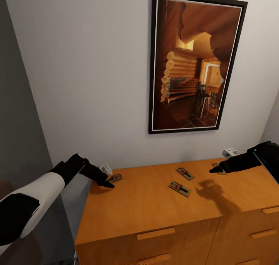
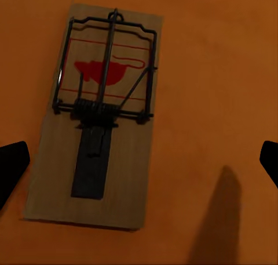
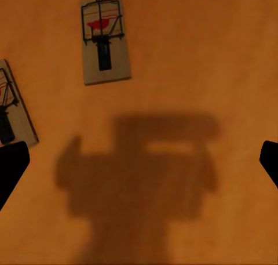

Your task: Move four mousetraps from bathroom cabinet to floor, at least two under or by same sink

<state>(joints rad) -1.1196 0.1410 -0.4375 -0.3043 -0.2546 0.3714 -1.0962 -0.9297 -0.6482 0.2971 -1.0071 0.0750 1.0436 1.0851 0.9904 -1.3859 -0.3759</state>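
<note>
1. We see 4 mousetraps lying flat on the cabinet (image 1: 155, 203) top: the left mousetrap (image 1: 116, 177) near the left rear corner, the 2 middle mousetraps (image 1: 185, 173) and (image 1: 179, 188) near the centre, and the right mousetrap (image 1: 216, 166) toward the right rear.

2. Our left hand (image 1: 108, 183) sits just beside the left mousetrap. In the left wrist view that trap (image 2: 95, 117) lies straight under the hand, a little off toward 1 finger (image 2: 11, 169), and its long axis runs across the line between the 2 fingers. We judge that closing would catch the trap's long sides.

3. Our left hand is open, with the 2 dark fingertips at opposite edges of the wrist view and the left mousetrap between them.

4. Our right hand (image 1: 215, 170) hovers over the right rear of the cabinet top, also open. In the right wrist view 1 trap (image 3: 104, 39) lies well ahead and another (image 3: 13, 111) is cut off at the edge.

5. The left arm is plainly the better placed for the next pick.

6. The right mousetrap is mostly hidden behind the right fingertips in the head view. The bathroom floor and sink are out of frame.
</note>
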